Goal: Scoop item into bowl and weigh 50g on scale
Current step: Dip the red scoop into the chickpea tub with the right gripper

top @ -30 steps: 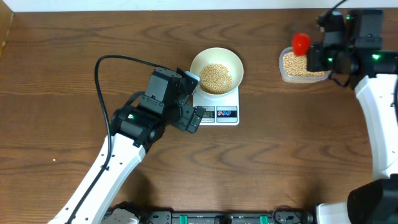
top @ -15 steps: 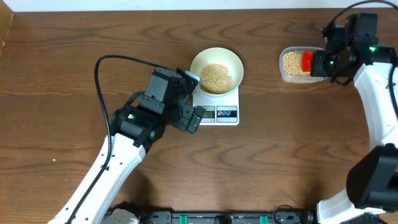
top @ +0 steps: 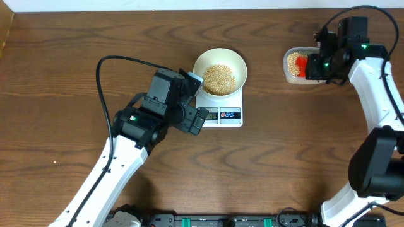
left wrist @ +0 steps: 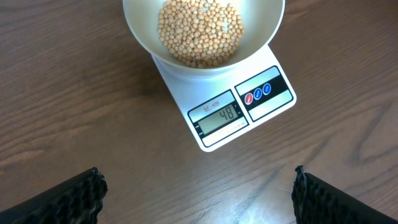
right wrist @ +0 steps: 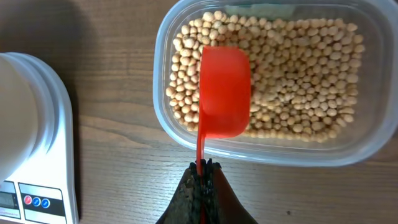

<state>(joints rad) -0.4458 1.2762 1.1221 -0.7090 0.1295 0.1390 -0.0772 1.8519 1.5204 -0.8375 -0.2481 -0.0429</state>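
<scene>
From above, the white bowl [top: 201,62] of beans [top: 219,77] sits on the scale [top: 222,108], and the left hand [top: 197,101] hangs just left of it, spread wide and empty. In the left wrist's view, the scale's display [left wrist: 219,118] seems to read 48. The right wrist's view, well right of the scale, shows the right hand [right wrist: 202,186] clenched on a red scoop [right wrist: 224,90], its cup over the beans in a clear tub [right wrist: 267,151].

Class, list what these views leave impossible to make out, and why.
- Overhead: the scale display is too small to read.
- Overhead: the right gripper covers part of the tub.
- Right wrist: the left edge cuts off the bowl.
- Right wrist: the top-down angle hides how deep the scoop sits in the beans.
- Left wrist: the bottom edge cuts off the fingers of the left gripper.
</scene>
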